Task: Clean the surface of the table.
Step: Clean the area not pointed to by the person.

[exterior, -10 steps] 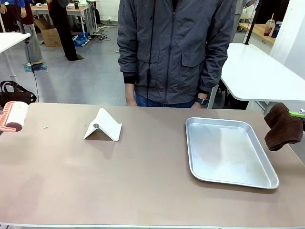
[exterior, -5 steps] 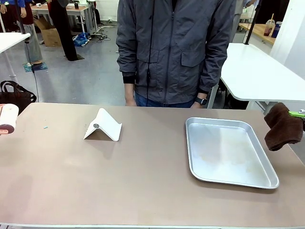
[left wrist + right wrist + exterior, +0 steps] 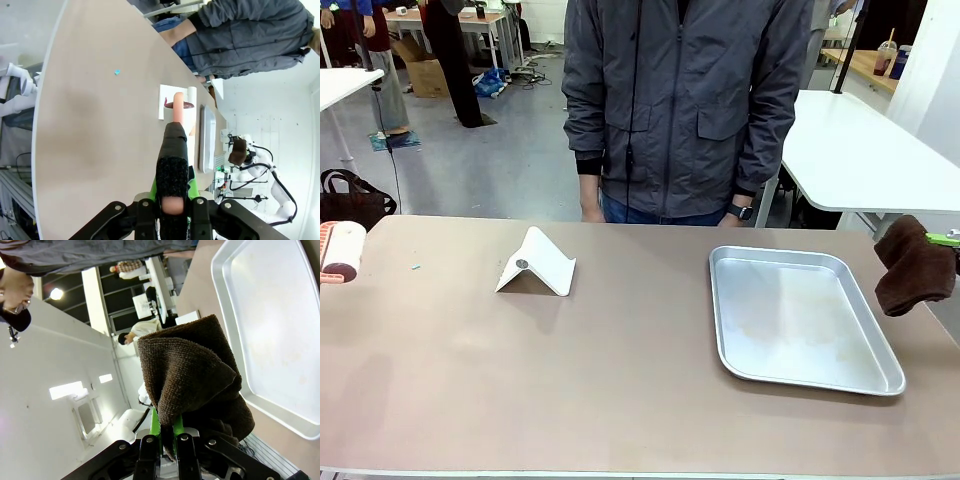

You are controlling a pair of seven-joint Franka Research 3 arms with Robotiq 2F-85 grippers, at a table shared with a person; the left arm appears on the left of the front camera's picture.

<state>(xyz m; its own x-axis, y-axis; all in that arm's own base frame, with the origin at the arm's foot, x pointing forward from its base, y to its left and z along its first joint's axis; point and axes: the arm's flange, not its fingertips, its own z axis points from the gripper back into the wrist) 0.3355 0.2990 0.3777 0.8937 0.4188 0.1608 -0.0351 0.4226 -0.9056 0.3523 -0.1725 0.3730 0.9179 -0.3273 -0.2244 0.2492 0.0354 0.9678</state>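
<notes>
table: brownish-tan top (image 3: 620, 390), right in front of me, spans the whole front view, person (image 3: 690, 100) stands at its far edge
dirt: one tiny teal speck (image 3: 416, 267) near the left end; rest of the top looks plain, can't tell finer dust
on table: white folded stand (image 3: 536, 262) left of middle; silver tray (image 3: 775, 252) right of middle, nothing in it
my left gripper (image 3: 172, 210): fingers clamped on the dark foam handle of a lint roller (image 3: 342, 250); roller is at the table's left edge, can't tell if it touches the top
my right gripper (image 3: 167, 440): fingers clamped on a bunched brown cloth (image 3: 912, 268), held up off the right edge, just beside the tray, apart from it
step: tools in hand, wiping not begun, I judge
risk 1: a cloth sweep from the right likely catches the tray rim and shoves it, since the tray sits between cloth and open top
risk 2: roller run towards the middle may knock the light stand over
risk 3: cloth hangs loose below my fingers, could drag or slip out
risk 4: person's hands are close to the far edge, so wide strokes there are unsafe
</notes>
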